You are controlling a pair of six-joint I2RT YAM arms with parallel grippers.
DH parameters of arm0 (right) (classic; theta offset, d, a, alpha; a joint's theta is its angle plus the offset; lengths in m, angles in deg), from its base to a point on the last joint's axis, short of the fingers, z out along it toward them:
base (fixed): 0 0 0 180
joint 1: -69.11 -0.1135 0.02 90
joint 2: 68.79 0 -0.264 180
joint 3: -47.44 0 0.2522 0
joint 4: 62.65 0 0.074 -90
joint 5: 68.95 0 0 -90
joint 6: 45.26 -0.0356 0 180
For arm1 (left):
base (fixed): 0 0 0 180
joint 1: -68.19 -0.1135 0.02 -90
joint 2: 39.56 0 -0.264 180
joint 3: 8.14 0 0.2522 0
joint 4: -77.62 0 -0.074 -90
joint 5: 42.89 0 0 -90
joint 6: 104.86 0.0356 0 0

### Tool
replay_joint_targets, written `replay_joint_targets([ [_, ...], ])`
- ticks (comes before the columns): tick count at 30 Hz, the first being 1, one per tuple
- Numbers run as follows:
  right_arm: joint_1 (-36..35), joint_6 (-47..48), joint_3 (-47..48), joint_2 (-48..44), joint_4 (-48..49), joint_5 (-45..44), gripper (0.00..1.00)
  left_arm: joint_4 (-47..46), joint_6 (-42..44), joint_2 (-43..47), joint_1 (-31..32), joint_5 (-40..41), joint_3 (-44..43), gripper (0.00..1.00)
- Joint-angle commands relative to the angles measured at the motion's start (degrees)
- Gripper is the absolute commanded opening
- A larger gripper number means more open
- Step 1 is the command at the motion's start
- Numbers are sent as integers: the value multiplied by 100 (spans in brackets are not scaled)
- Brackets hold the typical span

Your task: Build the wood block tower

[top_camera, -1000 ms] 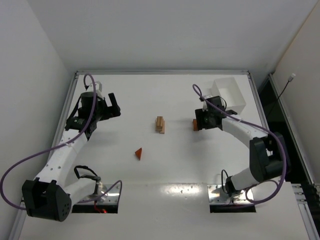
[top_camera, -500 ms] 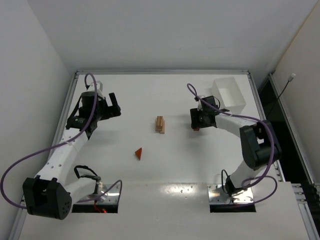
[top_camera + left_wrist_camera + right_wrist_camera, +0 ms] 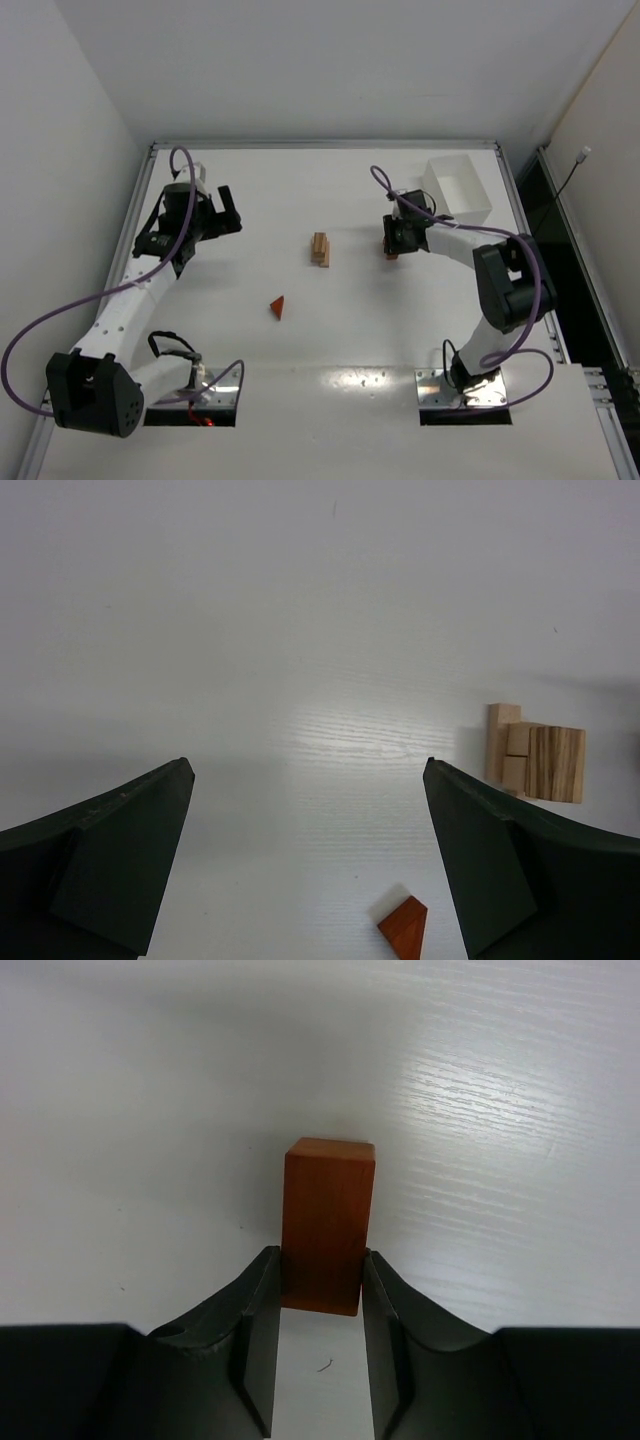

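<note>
Two pincers are in view. The right pincer [image 3: 320,1260] has its jaws clamped on both sides of an upright red-brown block [image 3: 328,1200], near the white bin [image 3: 460,190] on the right of the tabletop [image 3: 350,190]. The left pincer [image 3: 307,770] hangs over the left side with jaws wide apart, gripping nothing. The tower [image 3: 320,248], a small stack of pale blocks, sits mid-tabletop, well apart from both pincers. A red-brown wedge [image 3: 278,307] lies alone, nearer the bases and left of the tower.
</note>
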Motion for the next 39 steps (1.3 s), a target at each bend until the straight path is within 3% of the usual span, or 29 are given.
replay_joint_targets([
  [1, -83, -32, 406, -79, -152, -197, 0, -170, 35, 75, -13, 126, -163, 100],
  [5, -144, -592, 1089, -438, -1065, -110, 0, -170, -97, 189, -13, 231, 74, 100],
  [9, -311, -1102, 2198, -316, -2786, -109, 0, -170, -158, 304, -13, 232, 311, 100],
  [13, -522, -1744, 2796, -255, -3552, -618, 0, -223, -220, 357, -13, 170, 312, 100],
  [21, -1356, -2703, 3324, 9, -3432, -857, 0, -337, -220, 568, -13, 170, 479, 100],
  [26, -1927, -2563, 3869, 343, -3238, -1225, 0, -390, -220, 620, -13, 170, 541, 100],
  [39, -2639, -2537, 4599, 1178, -3291, -1796, 0, -442, -220, 673, -13, 117, 479, 100],
])
